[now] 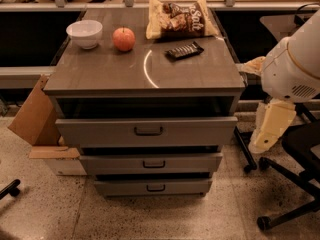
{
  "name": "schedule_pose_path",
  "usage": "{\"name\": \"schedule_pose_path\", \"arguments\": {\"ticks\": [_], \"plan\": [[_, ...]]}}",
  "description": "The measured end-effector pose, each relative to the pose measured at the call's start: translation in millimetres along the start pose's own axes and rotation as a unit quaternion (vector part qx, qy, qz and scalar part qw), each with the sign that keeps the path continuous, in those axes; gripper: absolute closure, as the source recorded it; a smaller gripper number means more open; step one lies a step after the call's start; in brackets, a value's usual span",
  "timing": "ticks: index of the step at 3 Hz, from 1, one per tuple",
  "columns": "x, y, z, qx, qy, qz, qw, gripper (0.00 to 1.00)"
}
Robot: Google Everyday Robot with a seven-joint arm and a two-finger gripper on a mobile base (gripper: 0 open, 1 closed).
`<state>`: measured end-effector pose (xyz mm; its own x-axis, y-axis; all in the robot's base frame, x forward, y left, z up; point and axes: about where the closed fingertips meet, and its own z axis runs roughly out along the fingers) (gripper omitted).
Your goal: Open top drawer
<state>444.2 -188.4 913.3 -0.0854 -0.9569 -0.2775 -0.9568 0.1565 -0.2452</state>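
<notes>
The top drawer (100, 132) is the widest grey front of three in a grey cabinet, with a dark bail handle (148, 131) at its centre. It stands pulled out a little, with a dark gap between its front and the cabinet top (125, 74). Two shorter drawer fronts (150, 163) (155, 187) sit below it. Only my arm (292, 69) shows, at the right edge: a white joint with a cream gripper (270, 126) hanging down beside the cabinet's right side, apart from it. My gripper is open.
On the cabinet top are a white bowl (85, 33), a red apple (123, 38), a chip bag (179, 18) and a dark bar (184, 50). A cardboard box (35, 111) leans at the left. An office chair base (290, 184) stands at the right, under the arm.
</notes>
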Motion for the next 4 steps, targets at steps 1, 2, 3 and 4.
{"name": "schedule_pose_path", "arguments": {"ticks": [1, 2, 3, 4], "plan": [[-2, 9, 20, -0.011, -0.002, -0.034, 0.9994, 0.00], [-4, 23, 63, -0.038, -0.013, -0.081, 0.9959, 0.00], [-9, 39, 112, -0.071, -0.024, -0.107, 0.9914, 0.00], [-9, 39, 112, -0.071, -0.024, -0.107, 0.9914, 0.00]]}}
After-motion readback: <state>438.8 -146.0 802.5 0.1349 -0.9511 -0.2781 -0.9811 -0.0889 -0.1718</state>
